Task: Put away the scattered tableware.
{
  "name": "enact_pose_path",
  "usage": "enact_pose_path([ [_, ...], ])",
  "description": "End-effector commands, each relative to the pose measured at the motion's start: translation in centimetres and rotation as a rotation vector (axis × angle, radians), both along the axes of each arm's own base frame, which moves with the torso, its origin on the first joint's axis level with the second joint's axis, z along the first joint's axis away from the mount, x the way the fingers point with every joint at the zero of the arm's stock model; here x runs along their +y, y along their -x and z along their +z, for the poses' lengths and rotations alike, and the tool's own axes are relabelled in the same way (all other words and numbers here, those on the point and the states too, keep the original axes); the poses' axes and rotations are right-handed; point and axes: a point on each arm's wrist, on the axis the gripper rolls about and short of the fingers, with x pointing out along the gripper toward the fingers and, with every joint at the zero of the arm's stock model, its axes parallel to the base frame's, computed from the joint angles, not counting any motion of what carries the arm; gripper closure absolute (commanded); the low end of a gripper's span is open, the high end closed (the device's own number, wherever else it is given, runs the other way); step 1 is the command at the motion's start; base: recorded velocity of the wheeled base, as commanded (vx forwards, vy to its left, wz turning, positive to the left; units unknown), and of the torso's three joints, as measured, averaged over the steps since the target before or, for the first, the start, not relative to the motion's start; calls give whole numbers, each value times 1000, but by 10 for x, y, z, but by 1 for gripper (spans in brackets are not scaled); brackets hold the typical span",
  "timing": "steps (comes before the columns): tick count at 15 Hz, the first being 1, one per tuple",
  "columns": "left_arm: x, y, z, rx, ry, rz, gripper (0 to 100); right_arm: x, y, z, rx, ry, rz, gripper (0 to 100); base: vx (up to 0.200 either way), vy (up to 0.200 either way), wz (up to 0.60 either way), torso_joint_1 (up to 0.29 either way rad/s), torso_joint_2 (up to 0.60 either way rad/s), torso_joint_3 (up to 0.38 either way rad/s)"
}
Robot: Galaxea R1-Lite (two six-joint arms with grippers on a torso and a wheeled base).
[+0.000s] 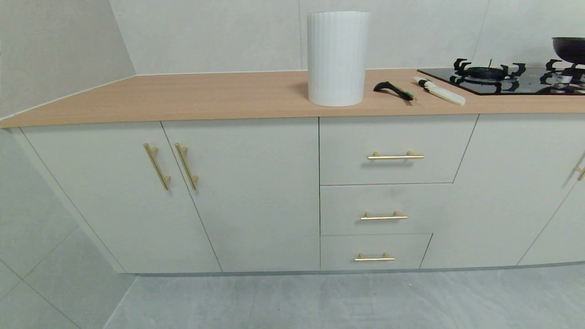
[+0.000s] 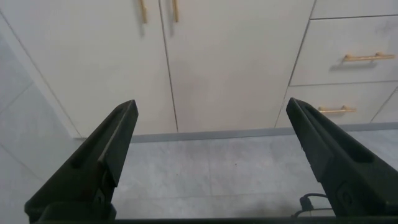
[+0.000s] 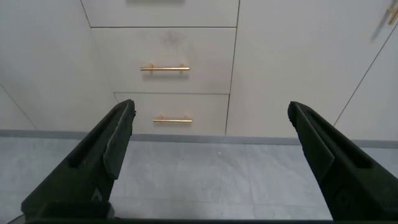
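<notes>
one canister (image 1: 337, 59), one peeler (image 1: 394, 90), one knife (image 1: 439, 91) (three drawers (image 1: 393, 137))

The countertop (image 1: 205, 96) looks like wood laminate, fine-grained, smooth and matt. The tall white container (image 1: 337, 59) on it is ribbed and matt; whether it is plastic or ceramic is unclear. The peeler (image 1: 394, 90) looks like black plastic with a dull sheen, and the cream utensil (image 1: 439, 91) like smooth plastic. The hob (image 1: 525, 84) is glossy black glass that mirrors its matt black metal pan supports (image 1: 486, 71). The cupboard doors (image 1: 247, 192) and drawer fronts (image 1: 347, 151) are pale, smooth and matt, with brushed gold-coloured metal handles (image 1: 395, 156). The wall tiles (image 1: 205, 36) are smooth with a faint sheen, and the floor tiles (image 1: 320, 301) are grey and matt. The fingers (image 2: 106, 155) of the left gripper (image 2: 211, 104) and those of the right gripper (image 3: 210, 106) are matt black and plastic-looking.
</notes>
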Motion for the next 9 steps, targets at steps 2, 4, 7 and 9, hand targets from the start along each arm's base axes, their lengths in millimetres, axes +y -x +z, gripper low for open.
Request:
enact_pose_path([
  [2, 0, 0, 0, 1, -1, 0, 0, 0, 0, 0, 1, 0, 0, 0, 0, 0, 0, 0, 0, 0],
  [4, 0, 0, 0, 1, -1, 0, 0, 0, 0, 0, 1, 0, 0, 0, 100, 0, 0, 1, 4, 4],
  [7, 0, 0, 0, -2, -1, 0, 0, 0, 0, 0, 1, 0, 0, 0, 200, 0, 0, -1, 5, 4],
  [9, 0, 0, 0, 0, -1, 0, 0, 0, 0, 0, 1, -2, -1, 0, 200, 0, 0, 7, -5, -2],
])
